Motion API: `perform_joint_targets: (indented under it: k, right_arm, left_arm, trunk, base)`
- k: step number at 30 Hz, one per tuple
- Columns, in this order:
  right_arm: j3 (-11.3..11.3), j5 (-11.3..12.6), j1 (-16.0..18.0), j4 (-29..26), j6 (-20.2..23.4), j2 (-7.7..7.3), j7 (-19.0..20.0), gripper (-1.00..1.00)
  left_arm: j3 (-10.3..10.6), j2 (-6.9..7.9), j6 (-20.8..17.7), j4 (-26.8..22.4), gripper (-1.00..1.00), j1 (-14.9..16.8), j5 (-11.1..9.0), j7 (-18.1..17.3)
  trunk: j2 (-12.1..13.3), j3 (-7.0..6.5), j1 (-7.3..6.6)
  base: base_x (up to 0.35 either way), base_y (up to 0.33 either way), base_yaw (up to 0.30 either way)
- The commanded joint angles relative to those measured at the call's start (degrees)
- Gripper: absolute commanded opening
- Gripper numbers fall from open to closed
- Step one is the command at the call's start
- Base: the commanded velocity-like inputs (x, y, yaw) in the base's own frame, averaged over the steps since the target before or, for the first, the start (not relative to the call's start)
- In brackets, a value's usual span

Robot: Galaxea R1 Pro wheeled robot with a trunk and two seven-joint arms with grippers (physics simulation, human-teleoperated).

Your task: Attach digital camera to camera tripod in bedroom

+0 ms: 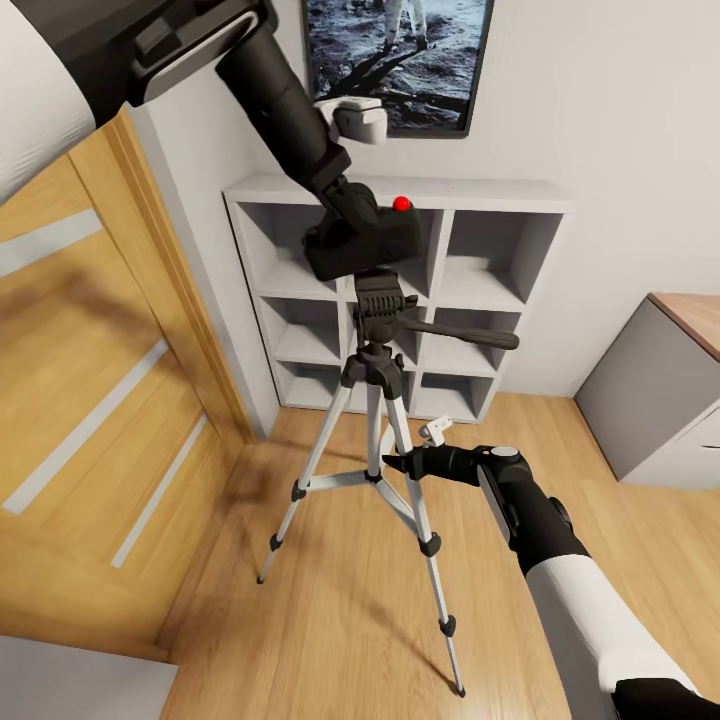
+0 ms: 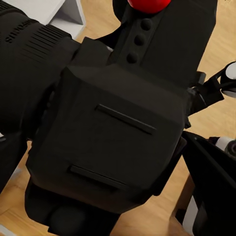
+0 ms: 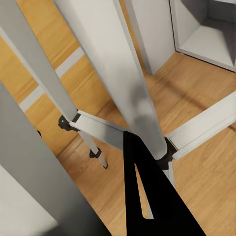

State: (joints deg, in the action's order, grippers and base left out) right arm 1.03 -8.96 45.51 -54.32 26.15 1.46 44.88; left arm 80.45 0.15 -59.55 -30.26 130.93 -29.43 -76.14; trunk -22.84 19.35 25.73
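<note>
The digital camera (image 1: pixel 365 240), black with a round red button (image 1: pixel 402 204), is held high by my left gripper (image 1: pixel 345 225), which is shut on it. Its underside sits right over the black head (image 1: pixel 380 300) of the camera tripod (image 1: pixel 375 400); I cannot tell if they touch. The pan handle (image 1: pixel 470 337) points right. In the left wrist view the camera body (image 2: pixel 113 128) is seen close up, lens barrel (image 2: pixel 29 54) to one side. My right gripper (image 1: pixel 400 463) is at a silver leg (image 3: pixel 123 83) partway down but not shut on it; one black finger (image 3: pixel 147 196) is beside it.
White cube shelving (image 1: pixel 500 250) stands against the wall right behind the tripod. A wooden door (image 1: pixel 90 400) is at the left and a wood-topped grey desk (image 1: pixel 670 380) at the right. A framed picture (image 1: pixel 400 60) hangs above the shelving. Light wood floor (image 1: pixel 340 620) spreads around the legs.
</note>
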Motion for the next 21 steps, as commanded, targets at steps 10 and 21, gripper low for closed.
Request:
perform_joint_targets:
  k: [10, 21]
  right_arm:
    - [-0.07, -2.64, 0.02, -0.08, -0.33, -0.06, -0.59, -1.0]
    - [-0.07, -2.64, 0.02, -0.09, -0.39, -0.17, -0.52, -1.0]
  left_arm:
    - [0.3, -0.52, -0.45, 4.76, -1.0, 0.12, -0.27, -0.24]
    - [-1.33, -2.44, -0.45, 5.92, -1.0, 0.12, -1.41, -0.24]
  trunk:
    - [-0.08, 0.12, 0.05]
    - [-0.08, 0.12, 0.05]
  base:
    - [0.0, 0.0, 0.0]
    - [0.0, 0.0, 0.0]
